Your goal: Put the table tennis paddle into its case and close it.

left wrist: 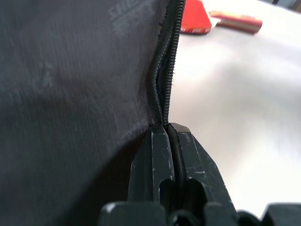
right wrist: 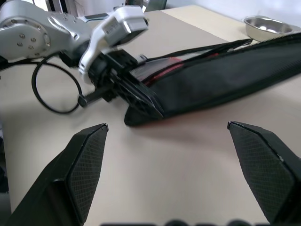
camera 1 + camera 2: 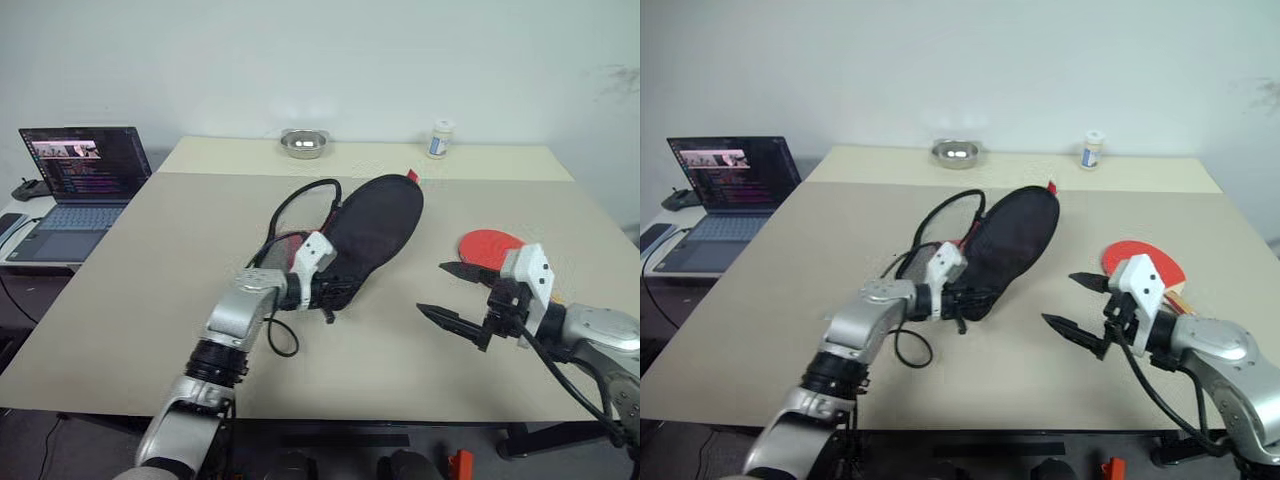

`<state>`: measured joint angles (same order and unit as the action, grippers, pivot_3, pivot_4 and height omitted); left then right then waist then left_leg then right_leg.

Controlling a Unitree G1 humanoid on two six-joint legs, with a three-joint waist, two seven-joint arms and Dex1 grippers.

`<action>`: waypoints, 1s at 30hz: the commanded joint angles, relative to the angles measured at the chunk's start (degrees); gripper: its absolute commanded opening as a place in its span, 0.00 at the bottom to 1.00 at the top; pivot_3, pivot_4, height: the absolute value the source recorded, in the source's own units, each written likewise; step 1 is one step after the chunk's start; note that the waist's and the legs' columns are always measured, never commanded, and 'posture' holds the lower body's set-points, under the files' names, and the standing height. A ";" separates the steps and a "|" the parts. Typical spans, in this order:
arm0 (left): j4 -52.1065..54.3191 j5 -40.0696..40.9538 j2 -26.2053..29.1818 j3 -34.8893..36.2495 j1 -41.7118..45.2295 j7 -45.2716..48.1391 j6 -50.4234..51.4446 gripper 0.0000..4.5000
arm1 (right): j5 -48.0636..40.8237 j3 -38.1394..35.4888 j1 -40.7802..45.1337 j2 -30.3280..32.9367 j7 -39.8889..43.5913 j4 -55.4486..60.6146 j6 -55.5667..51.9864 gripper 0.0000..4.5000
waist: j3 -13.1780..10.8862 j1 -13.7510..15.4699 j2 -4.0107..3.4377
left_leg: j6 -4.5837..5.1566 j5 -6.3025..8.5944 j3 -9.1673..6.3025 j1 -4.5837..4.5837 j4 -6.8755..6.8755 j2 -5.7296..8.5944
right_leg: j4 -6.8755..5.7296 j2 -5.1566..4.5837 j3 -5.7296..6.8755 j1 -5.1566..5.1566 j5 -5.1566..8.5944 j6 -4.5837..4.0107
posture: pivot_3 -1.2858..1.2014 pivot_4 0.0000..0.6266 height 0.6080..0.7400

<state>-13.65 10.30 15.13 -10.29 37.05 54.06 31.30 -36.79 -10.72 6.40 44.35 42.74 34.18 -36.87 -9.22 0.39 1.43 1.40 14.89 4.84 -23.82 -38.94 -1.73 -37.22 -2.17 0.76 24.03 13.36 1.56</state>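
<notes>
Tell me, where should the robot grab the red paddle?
Probably by its striped handle, the narrow part, coming from above. The paddle lies flat on the table, so its round face is too wide. The open right pincer is nearest.

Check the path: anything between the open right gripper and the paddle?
Nothing visible. The right gripper hangs open over bare table, and the table tennis paddle lies just behind it. The left gripper is shut on the case edge, off to the side.
</notes>
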 commanded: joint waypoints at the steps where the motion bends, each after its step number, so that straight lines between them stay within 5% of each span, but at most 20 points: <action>1: -2.16 0.10 -3.50 -1.08 3.27 -2.71 0.24 0.01 | -0.80 -2.89 -0.64 1.50 1.36 0.42 0.66 1.00 | -0.01 0.01 0.02 | 0.00 0.00 -0.01 -0.01 0.00 0.00 | 0.02 0.00 0.01 0.00 0.00 0.00 | 0.52 0.24 1.00; 15: -17.25 -2.56 -14.56 -2.28 10.29 -10.59 -3.35 0.01 | -1.19 -5.29 -1.90 3.75 2.63 0.26 0.58 1.00 | -0.02 0.02 0.04 | 0.00 0.01 -0.04 -0.04 0.01 0.03 | 0.06 0.01 -0.01 0.01 0.00 0.01 | 0.52 0.24 1.00; 19: -18.79 -2.78 -16.08 -2.71 10.96 -9.32 -5.35 0.23 | -1.63 -5.88 -1.64 3.79 2.39 0.18 0.19 1.00 | -0.02 0.05 0.04 | 0.01 0.01 -0.04 -0.06 0.01 0.04 | 0.11 0.00 -0.01 0.01 0.01 0.04 | 0.52 0.24 1.00; 28: -9.59 -1.26 -12.37 -3.29 7.97 -4.02 -6.55 0.93 | -2.45 -6.97 0.67 1.02 -3.89 -1.29 -2.26 1.00 | -0.02 -0.30 0.04 | 0.01 0.01 -0.04 -0.05 0.03 0.02 | 0.08 0.00 -0.04 0.03 0.00 0.00 | 0.52 0.24 1.00; 30: -5.81 -0.76 -8.94 -2.70 6.49 -1.61 -6.74 0.93 | -2.69 -7.34 1.67 0.44 -8.07 -1.52 -6.11 1.00 | -0.02 -0.41 0.03 | 0.00 0.01 -0.04 -0.05 0.04 0.01 | 0.08 0.00 -0.04 0.03 0.00 -0.01 | 0.52 0.24 1.00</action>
<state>-24.26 8.23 4.12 -13.68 43.92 50.08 25.63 -38.53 -15.76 7.00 44.93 38.23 32.33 -40.23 -9.24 -0.02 1.46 1.40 14.90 4.81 -23.86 -38.90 -1.74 -37.14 -2.16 0.71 24.06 13.36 1.55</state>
